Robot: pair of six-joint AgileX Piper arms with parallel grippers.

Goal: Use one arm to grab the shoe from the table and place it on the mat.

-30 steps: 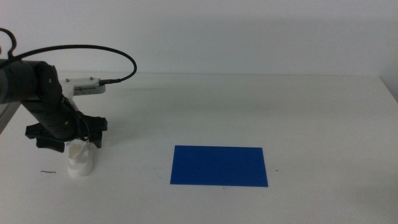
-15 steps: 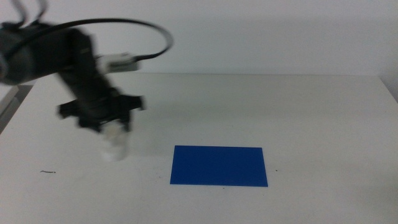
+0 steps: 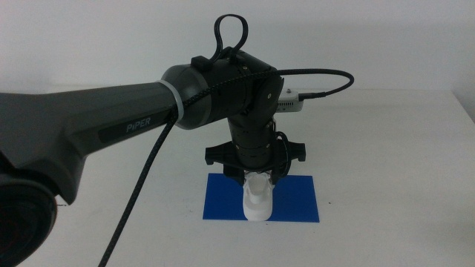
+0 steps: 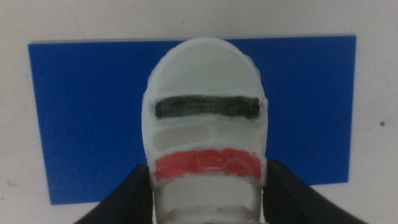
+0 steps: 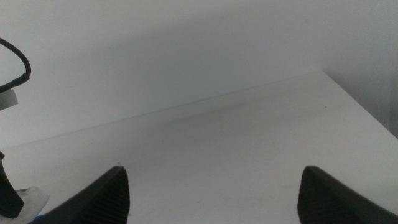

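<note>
The left gripper pinches the shoe by its two sides near the heel, toe hanging down over the mat, roughly at the mat's centre, a little toward 9 o'clock of it. Whether the toe touches the mat I cannot tell. The shoe looks light and stiff (a moulded toy, judging by its thick sole), smooth enough to slip, so the flat flanks beside the sole seem the sound place to hold it.

The middle view shows the arm reaching across the desk and the shoe's height over the mat. The left wrist view alone shows the sole's bands, one dark and one red, with a jaw pressed on each side. The right gripper waits, spread wide, facing bare desk toward 12 o'clock.
</note>
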